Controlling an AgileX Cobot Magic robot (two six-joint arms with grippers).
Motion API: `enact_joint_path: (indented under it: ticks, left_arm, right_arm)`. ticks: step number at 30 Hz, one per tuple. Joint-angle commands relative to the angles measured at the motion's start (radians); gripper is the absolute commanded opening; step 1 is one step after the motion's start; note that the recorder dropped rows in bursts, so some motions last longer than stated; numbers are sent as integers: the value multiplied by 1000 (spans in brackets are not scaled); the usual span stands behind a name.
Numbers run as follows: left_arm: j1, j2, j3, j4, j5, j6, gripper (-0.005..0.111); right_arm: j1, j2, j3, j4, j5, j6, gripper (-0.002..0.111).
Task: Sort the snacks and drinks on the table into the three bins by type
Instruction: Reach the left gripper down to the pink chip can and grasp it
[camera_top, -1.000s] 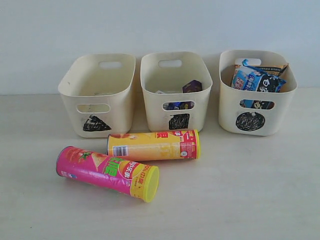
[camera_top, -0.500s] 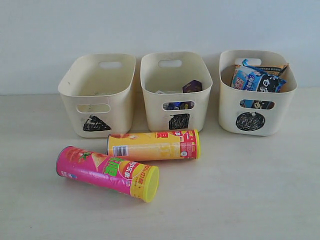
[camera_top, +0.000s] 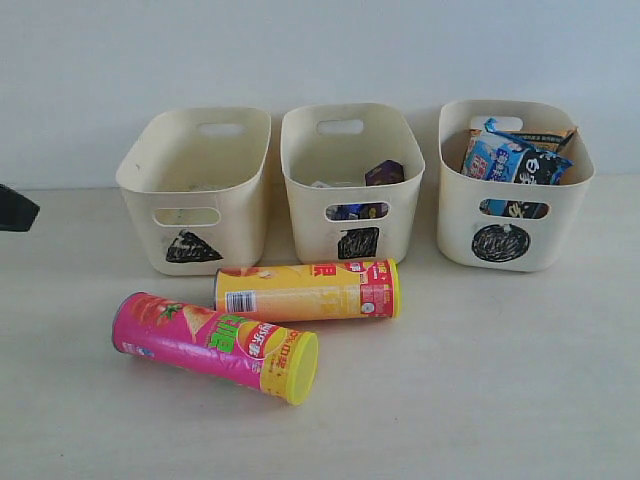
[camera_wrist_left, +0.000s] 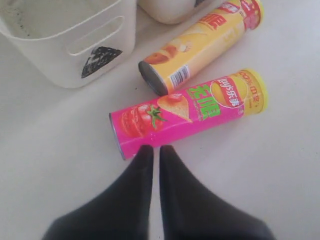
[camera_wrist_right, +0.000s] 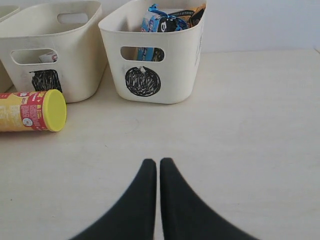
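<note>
Two chip tubes lie on their sides on the surface (camera_top: 480, 390), just in front of the bins and close together: pink tube (camera_top: 215, 346) nearer the camera, yellow tube (camera_top: 307, 290) behind it. Cartons sit in the square bin (camera_top: 300, 205), packets in the circle bin (camera_top: 458, 225); judged destination for the tubes is the triangle bin (camera_top: 243, 215).

Left gripper (camera_wrist_left: 151, 149): jaws pressed together, empty, tips still high above the table, well away from the pink tube. Right gripper (camera_wrist_right: 152, 162): also closed, empty, over bare surface.

Handling estimate: tubes are light, stiff-walled and glossy, so they will probably roll if nudged. Grasp across mid-body, jaws square to the long axis. Avoid the yellow lid (camera_wrist_left: 255, 90), which may pop. Moderate squeeze only.
</note>
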Motion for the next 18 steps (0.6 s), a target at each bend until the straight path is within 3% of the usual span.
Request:
enact_joint_path:
  ticks: [1, 6, 13, 15, 18]
  left_arm:
    - [-37, 98, -79, 5, 70, 115, 4]
    - [-111, 216, -174, 27, 116, 183, 4]
    - [-220, 371, -291, 173, 175, 199, 4]
    - [-246, 413, -316, 206, 184, 216, 7]
    - [-277, 465, -354, 265, 196, 236, 23]
  right_arm:
    - [2, -6, 5, -8, -5, 2, 0]
    - [2, -6, 5, -8, -5, 2, 0]
    - [2, -6, 5, -8, -5, 2, 0]
    - [2, -6, 5, -8, -5, 2, 0]
    - [2, -6, 5, -8, -5, 2, 0]
